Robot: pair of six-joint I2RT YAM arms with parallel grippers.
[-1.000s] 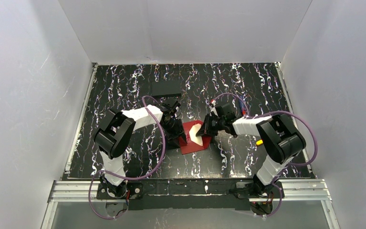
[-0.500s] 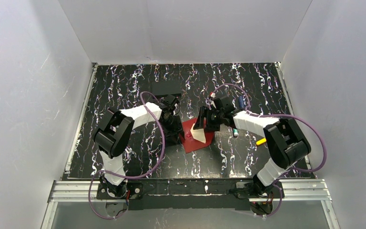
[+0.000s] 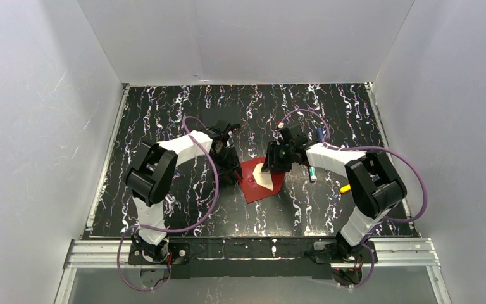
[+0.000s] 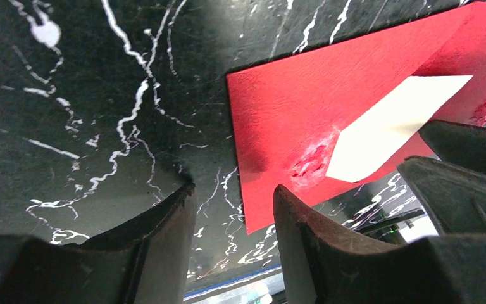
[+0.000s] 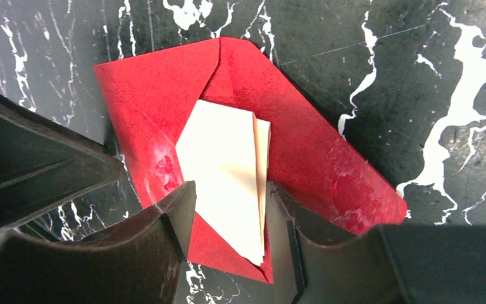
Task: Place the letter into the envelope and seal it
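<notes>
Table (image 3: 164, 114): black, white-veined.
Walls (image 3: 247, 38): white.
Left gripper (image 4: 234, 209): my jaws half spread, empty, beside envelope (image 4: 291, 107).
Right gripper (image 5: 231, 202): my jaws straddle letter (image 5: 221, 152); grip unclear.

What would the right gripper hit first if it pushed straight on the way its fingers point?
The right gripper would most likely meet the letter, lying on the envelope right between its fingers; depth is unclear.

Envelope (image 5: 316, 158) red w/ paler scuffed spots; letter (image 5: 221, 171) plain cream; table (image 5: 405, 114) black w/ white marble veins.
</notes>
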